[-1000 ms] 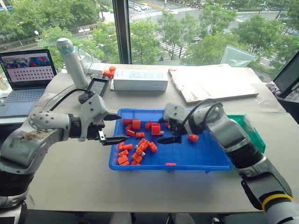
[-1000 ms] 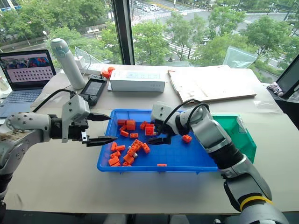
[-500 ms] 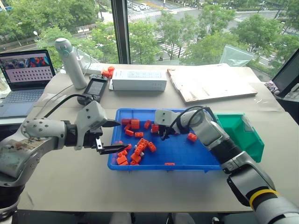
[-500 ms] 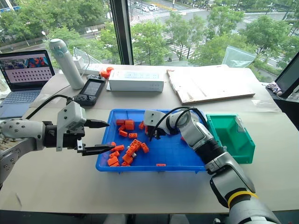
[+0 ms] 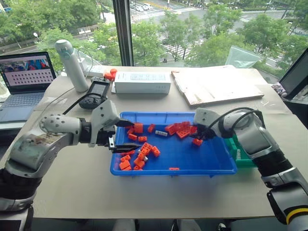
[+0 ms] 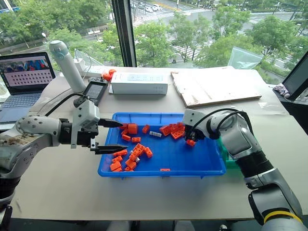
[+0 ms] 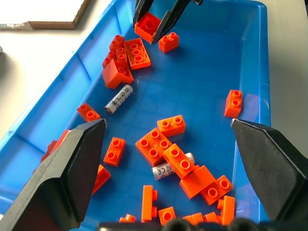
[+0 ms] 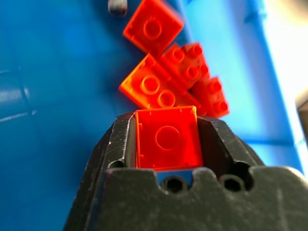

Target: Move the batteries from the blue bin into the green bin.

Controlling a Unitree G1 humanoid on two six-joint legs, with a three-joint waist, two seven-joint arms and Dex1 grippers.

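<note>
The blue bin (image 5: 202, 156) lies at the table's middle, holding several orange bricks (image 5: 143, 154). One of the batteries (image 5: 161, 133) lies bare near the bin's far wall. In the left wrist view that battery (image 7: 119, 98) shows plainly, and another battery (image 7: 166, 169) sits half under bricks. My right gripper (image 5: 199, 135) hangs over the bin's right end, shut on an orange brick (image 8: 167, 137). At the bin's left end my left gripper (image 5: 126, 136) stands open and holds nothing. The green bin (image 5: 244, 159) is to the right of the blue bin, mostly hidden behind my right arm.
Behind the blue bin stand a white box (image 5: 142, 83), a black handheld device (image 5: 96, 91), a tall white bottle (image 5: 72, 65) and a flat board (image 5: 216, 86). A laptop (image 5: 29, 72) sits at the far left. More orange bricks (image 5: 179, 130) are bunched beside the right gripper.
My right gripper has swung right across the blue bin, pushing a cluster of bricks along, and now has an orange brick between its fingers. The left gripper has edged right.
</note>
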